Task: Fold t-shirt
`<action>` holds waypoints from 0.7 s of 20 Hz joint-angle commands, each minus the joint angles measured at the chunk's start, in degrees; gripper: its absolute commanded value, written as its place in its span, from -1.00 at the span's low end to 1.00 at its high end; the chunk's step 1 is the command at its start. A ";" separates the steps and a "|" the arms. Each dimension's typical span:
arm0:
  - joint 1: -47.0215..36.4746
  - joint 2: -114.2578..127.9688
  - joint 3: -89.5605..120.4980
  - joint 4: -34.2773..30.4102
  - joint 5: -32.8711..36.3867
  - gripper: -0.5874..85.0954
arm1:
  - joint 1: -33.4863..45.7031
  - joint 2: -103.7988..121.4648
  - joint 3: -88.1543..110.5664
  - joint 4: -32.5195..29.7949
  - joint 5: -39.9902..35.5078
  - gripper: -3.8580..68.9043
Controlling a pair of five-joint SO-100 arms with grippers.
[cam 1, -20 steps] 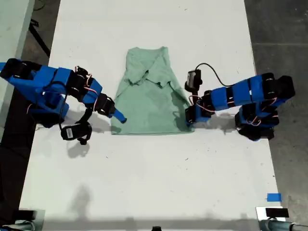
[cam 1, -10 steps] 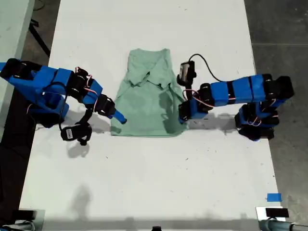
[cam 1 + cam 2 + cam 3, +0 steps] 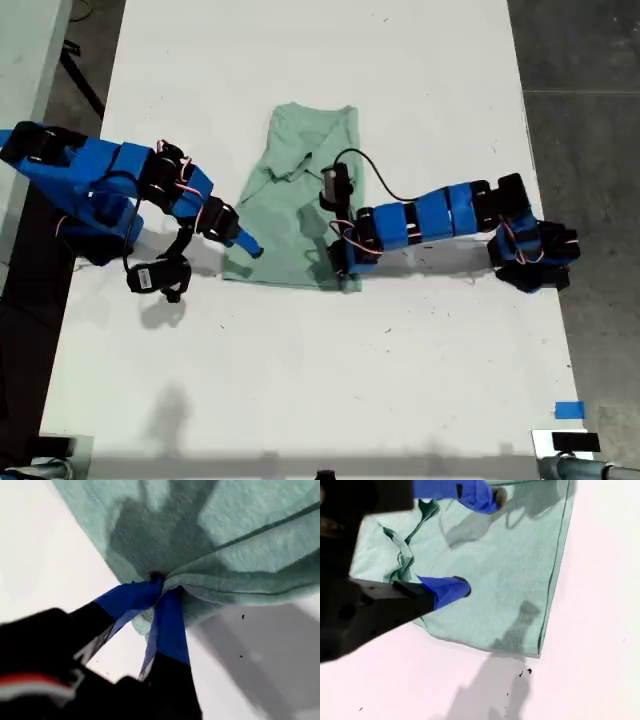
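Evidently this is a mid-fold moment. The t-shirt (image 3: 295,170) lies near the middle of the white table (image 3: 300,400), collar end toward the top of the exterior view, with its hem side nearer the two arms. My first gripper (image 3: 340,262), reaching in from the exterior view's right, sits over the lower part of the cloth. In the first wrist view its blue fingers (image 3: 170,625) are closed tight on a bunched pinch of fabric, and the t-shirt (image 3: 240,510) fans out from that pinch with a dark shadow beneath, so the held edge appears raised off the table. I judge it holds that side edge in order to carry it across the body of the shirt and lay one panel over the other.

My second gripper (image 3: 243,240) hovers at the shirt's edge on the exterior view's left. In the second wrist view its jaws stand wide apart over the flat t-shirt (image 3: 520,590), gripping nothing. Neither tip (image 3: 451,587) touches the cloth. Probably it is waiting there while the other side is drawn over.
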 commanded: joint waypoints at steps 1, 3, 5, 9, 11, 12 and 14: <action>0.53 0.62 -0.44 -0.70 -0.53 -0.34 | -1.14 0.97 -9.76 5.98 -0.18 -0.01; 0.62 0.62 -0.44 -0.62 -0.62 -0.34 | -0.70 4.22 -17.23 13.36 -2.37 -0.02; 0.79 0.53 -0.35 -0.44 -0.97 -0.34 | 0.79 10.63 -18.81 15.91 -4.13 -0.12; 1.76 1.05 1.49 0.00 -3.78 -0.33 | 5.45 24.79 -10.46 20.39 -6.50 -0.18; 2.81 0.79 3.08 -0.26 -6.50 -0.33 | 7.12 30.94 -2.64 20.13 -6.42 -0.22; 3.34 0.35 4.13 -0.97 -7.47 -0.33 | 7.73 33.40 0.70 19.42 -6.24 -0.23; 3.96 -1.58 6.68 -1.93 -11.07 -0.32 | 8.09 36.65 5.19 17.93 -5.98 -0.26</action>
